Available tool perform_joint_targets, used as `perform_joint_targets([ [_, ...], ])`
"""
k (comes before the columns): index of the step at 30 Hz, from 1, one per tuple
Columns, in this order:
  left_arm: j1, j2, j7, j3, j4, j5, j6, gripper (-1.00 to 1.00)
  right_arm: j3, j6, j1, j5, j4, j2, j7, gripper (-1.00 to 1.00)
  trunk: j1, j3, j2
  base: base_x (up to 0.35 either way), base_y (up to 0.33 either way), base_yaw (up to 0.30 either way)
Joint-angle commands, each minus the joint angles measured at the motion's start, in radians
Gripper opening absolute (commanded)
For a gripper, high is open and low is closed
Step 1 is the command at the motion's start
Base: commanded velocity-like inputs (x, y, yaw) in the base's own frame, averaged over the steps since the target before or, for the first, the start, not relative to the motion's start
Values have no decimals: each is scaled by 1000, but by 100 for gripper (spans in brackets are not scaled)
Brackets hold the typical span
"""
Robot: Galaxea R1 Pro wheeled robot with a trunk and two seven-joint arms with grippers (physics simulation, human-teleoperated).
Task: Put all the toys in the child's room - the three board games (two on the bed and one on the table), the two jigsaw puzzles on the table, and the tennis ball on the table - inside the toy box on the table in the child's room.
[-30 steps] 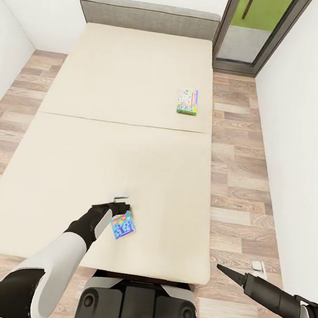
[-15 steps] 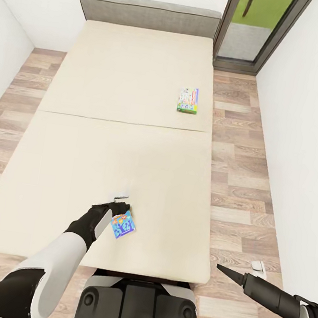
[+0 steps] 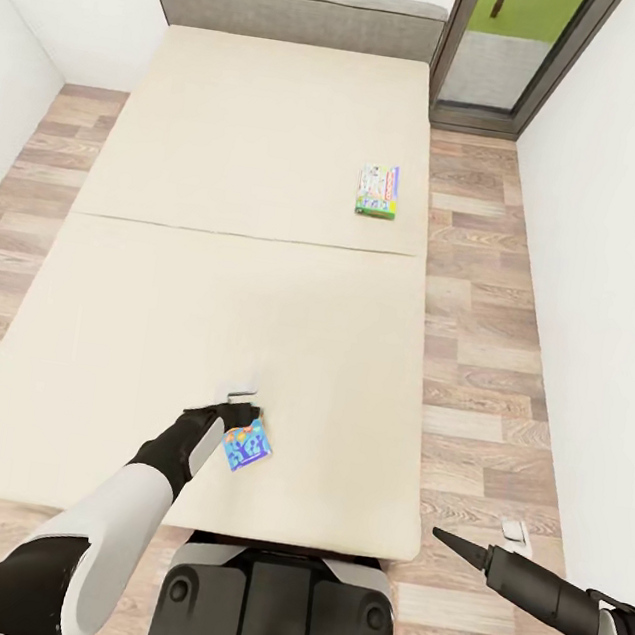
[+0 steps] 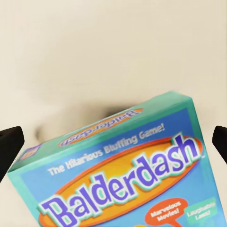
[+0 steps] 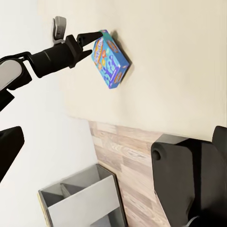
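Two board games: blue box [image 3: 246, 447] lying by open left end effector [image 3: 240, 418] towards the bed's [image 3: 156, 315] near edge; green box [image 3: 378, 191] lying farther up the bed.
Right end effector [image 3: 517, 535]: over floor [image 3: 480, 381], grip state unclear.
Nearby: grey shelf unit [image 5: 82, 201].

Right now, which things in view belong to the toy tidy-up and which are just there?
Part of the job:
- blue Balderdash game box, lying on the bed by the open left gripper
- green-edged game box lying further up the bed

Just there:
- grey headboard
- window
- wood floor
- right gripper, holding nothing
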Motion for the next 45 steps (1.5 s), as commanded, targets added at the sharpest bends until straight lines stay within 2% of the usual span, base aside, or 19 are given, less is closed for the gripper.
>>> perform_joint_targets([
  [1,0,-1,1,4,-3,0,6,100,0,6,0,-3,0,0,1,100,0,-3,-2,0,0,0],
  [8,0,-1,1,4,-5,0,2,100,0,5,0,-3,0,0,2,100,0,-11,-2,0,0,0],
  [45,0,-1,0,6,-6,0,-9,100,0,4,0,-3,0,1,4,100,0,-21,-2,0,0,0],
])
